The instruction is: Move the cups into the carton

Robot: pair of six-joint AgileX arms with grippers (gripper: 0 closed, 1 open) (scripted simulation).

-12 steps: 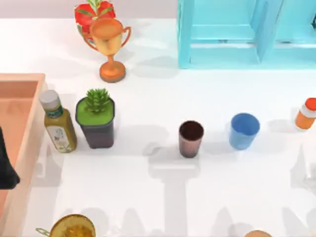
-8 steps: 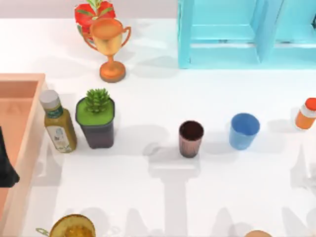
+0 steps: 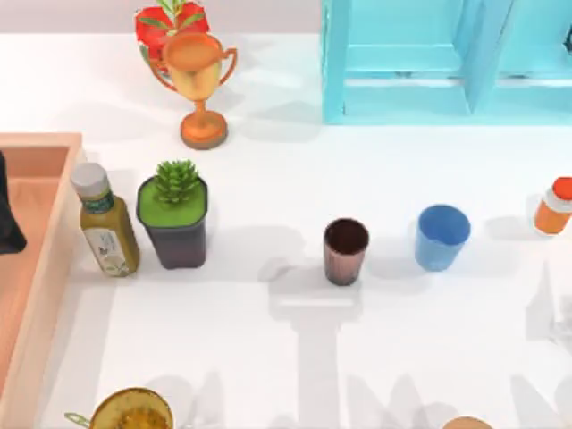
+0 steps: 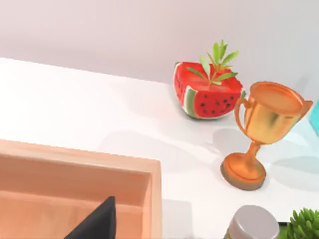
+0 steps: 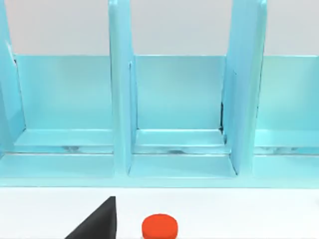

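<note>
Left claw [image 3: 7,219] at the table's far left edge, fingers unreadable.

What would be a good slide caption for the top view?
Brown cup and blue cup stand apart on the white table, outside the carton at left, where the left gripper hovers.

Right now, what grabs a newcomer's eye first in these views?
Probably the turquoise shelf unit along the table's far right, then the golden trophy with a watermelon slice behind it at far left-centre. Mid-table, the reddish-brown cup and blue cup stand upright, apart, well right of the peach carton.
</note>
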